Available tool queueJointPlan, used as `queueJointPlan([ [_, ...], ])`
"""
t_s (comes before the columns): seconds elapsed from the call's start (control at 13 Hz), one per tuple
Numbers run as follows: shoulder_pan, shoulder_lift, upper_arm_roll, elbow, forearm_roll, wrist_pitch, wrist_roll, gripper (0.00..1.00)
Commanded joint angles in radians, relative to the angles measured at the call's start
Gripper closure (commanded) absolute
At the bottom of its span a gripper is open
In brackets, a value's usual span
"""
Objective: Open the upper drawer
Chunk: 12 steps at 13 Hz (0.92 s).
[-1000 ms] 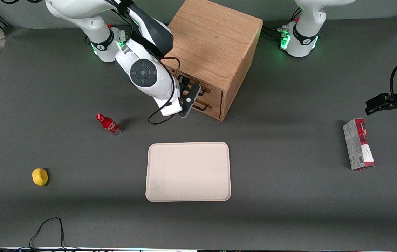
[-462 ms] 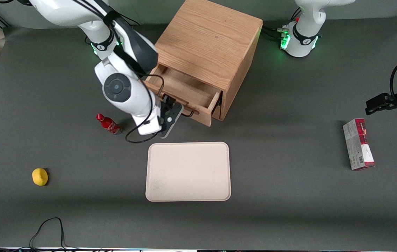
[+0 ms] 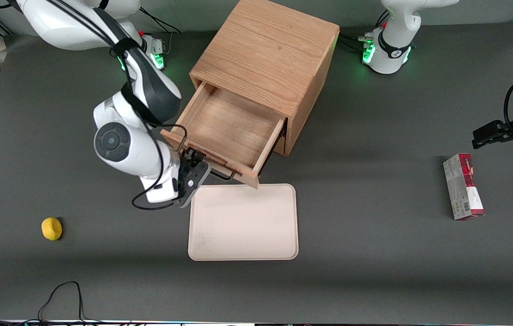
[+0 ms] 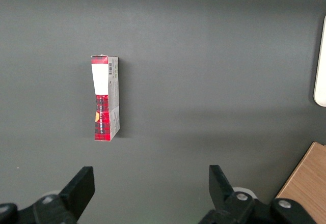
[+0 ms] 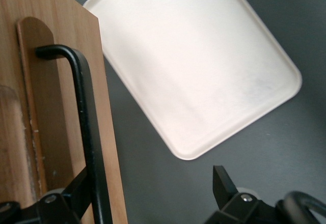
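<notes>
The wooden cabinet (image 3: 270, 59) stands at the back middle of the table. Its upper drawer (image 3: 229, 131) is pulled far out, and its shallow wooden box is empty. The drawer's front overhangs the edge of the tray. The black wire bar handle (image 3: 223, 174) shows close up in the right wrist view (image 5: 87, 132). My right gripper (image 3: 194, 168) is at the handle's end nearer the working arm. In the right wrist view the gripper (image 5: 153, 186) is open. The handle runs just inside one finger (image 5: 76, 193), and the second finger stands well apart.
A cream tray (image 3: 242, 226) lies nearer the front camera than the drawer and shows in the right wrist view (image 5: 204, 76). A yellow lemon (image 3: 51, 228) lies toward the working arm's end. A red and white box (image 3: 462, 186) lies toward the parked arm's end.
The upper drawer went from shut to far out. My gripper moved with the handle toward the front camera. The arm now covers the red bottle.
</notes>
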State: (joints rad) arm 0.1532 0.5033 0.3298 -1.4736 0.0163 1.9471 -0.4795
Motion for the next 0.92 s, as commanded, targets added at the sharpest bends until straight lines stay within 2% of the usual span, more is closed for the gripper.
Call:
queueJointPlan([
  [0.0,0.006,0.029,-0.038,0.084,-0.018,-0.019,-0.008,0.0],
  [0.15,0.006,0.018,-0.048,0.098,-0.03,-0.027,-0.005,0.0],
  [0.31,0.006,-0.002,-0.046,0.142,-0.015,-0.106,0.005,0.0],
  [0.46,0.005,-0.011,-0.055,0.237,-0.015,-0.224,0.097,0.0],
  [0.54,-0.009,-0.025,-0.058,0.255,0.002,-0.228,0.107,0.0],
  [0.69,-0.021,-0.104,-0.156,0.239,0.057,-0.288,0.232,0.0],
  [0.85,-0.02,-0.162,-0.212,0.195,0.048,-0.391,0.359,0.0],
])
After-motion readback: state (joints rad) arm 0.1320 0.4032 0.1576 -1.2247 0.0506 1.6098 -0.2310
